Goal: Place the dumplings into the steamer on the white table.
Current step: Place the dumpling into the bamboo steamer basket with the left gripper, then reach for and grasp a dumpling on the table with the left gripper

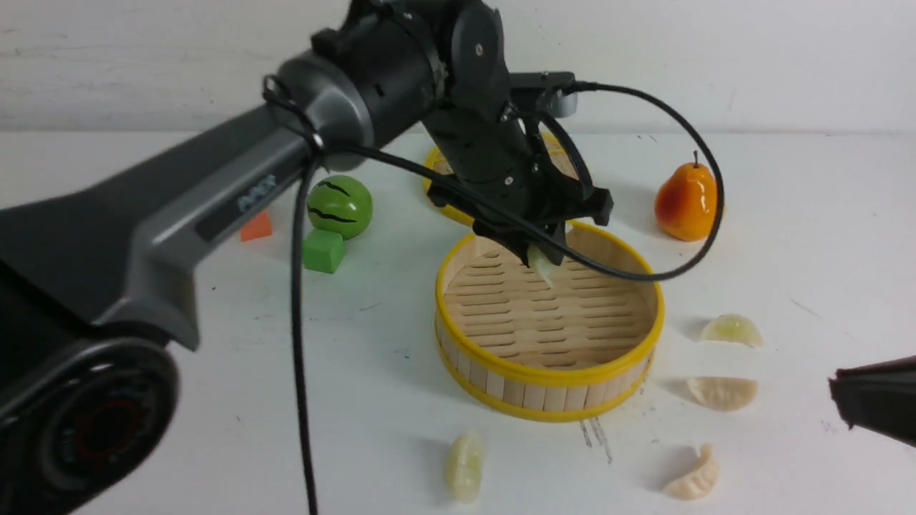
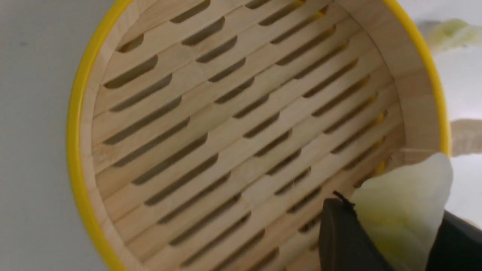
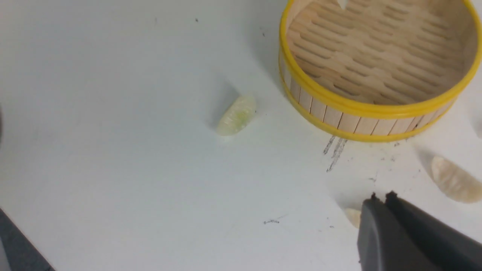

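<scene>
A dark left arm (image 1: 215,193) stretches in from the left over the white table (image 1: 823,236), above an orange block (image 1: 256,227), a striped toy watermelon (image 1: 340,206) and the green cube (image 1: 323,250) just in front of it. One pale dumpling (image 1: 465,465) lies alone on the table, near the front of the bamboo steamer (image 1: 547,375). The left jaws, closed partway, pinch a yellow-green dumpling (image 1: 542,266) over the steamer's slatted floor, toward the far wall (the left wrist view shows it clamped between two dark fingers (image 2: 339,237); whether it touches the slats cannot be told). A toy pear (image 1: 685,200) stands upright beyond the steamer, to its right. Three more dumplings lie apart on the table to the right of the steamer: a translucent one (image 1: 731,330), a cream one (image 1: 723,393) and a curled one (image 1: 693,478) nearest the camera. At the far right, the right jaws are pressed together on nothing, hanging above the table near that nearest dumpling.
</scene>
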Available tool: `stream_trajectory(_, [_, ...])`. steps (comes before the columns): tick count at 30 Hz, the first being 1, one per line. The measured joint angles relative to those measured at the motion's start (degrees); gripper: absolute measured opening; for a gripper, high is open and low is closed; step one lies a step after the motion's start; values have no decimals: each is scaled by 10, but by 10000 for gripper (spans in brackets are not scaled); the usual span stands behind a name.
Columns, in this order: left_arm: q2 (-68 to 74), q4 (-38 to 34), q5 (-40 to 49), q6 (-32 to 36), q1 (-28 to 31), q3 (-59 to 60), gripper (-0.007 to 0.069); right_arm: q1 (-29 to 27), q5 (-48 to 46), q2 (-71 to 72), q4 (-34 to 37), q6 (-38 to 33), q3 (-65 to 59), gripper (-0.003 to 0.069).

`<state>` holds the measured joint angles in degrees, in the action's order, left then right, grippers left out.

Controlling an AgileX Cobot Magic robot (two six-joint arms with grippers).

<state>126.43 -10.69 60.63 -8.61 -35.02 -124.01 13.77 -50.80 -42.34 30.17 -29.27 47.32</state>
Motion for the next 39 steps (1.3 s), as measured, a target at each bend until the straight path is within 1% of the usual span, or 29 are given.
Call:
stream_trajectory(4, [70,13,-28,-10,-14,-48,202,0,-13,46,-7,4,0,20])
stream_trajectory(7, [107,35,-60,-35,-25,-78,202,0,-36,67,-18,5,0,23])
stream_trajectory(13, [146,107,-86,-81,-24,-86,202,0,-92,71,-55,33,0,29])
stream_trajectory(16, [151,107,-93,-89,-23,-86,211,0,-106,71,-76,49,0,31])
stream_trajectory(18, [151,107,-99,-90,-23,-86,247,0,-106,72,-84,56,0,31])
stream_trajectory(20, [150,98,-94,-91,-24,-90,328,0,-105,72,-91,59,0,31])
stream_trajectory(21, [149,92,-82,-91,-24,-96,395,0,-105,73,-93,60,0,33])
stream_trajectory(22, [148,88,-68,-91,-24,-104,433,0,-105,73,-94,60,0,34])
stream_trajectory(23, [148,87,-61,-91,-24,-106,450,0,-105,73,-94,60,0,34])
stream_trajectory(24, [143,83,-23,-91,-24,-124,506,0,-105,73,-95,60,0,36])
stream_trajectory(25, [140,83,4,-91,-24,-140,538,0,-105,73,-95,60,0,38])
stream_trajectory(26, [134,83,26,-91,-24,-159,562,0,-105,73,-95,60,0,39])
stream_trajectory(27, [132,83,31,-91,-24,-159,566,0,-104,73,-96,60,0,40])
stream_trajectory(28, [117,84,74,-91,-24,-191,584,0,-103,73,-97,60,0,41])
stream_trajectory(31, [68,91,102,-85,-24,-232,580,0,-94,73,-97,60,0,41])
stream_trajectory(34, [23,92,106,-80,-24,-238,561,0,-86,73,-97,60,0,41])
stream_trajectory(38, [-39,89,106,-65,-24,-221,547,0,-81,73,-97,60,0,41])
stream_trajectory(39, [-80,89,106,-55,-24,-187,541,0,-81,73,-97,60,0,41])
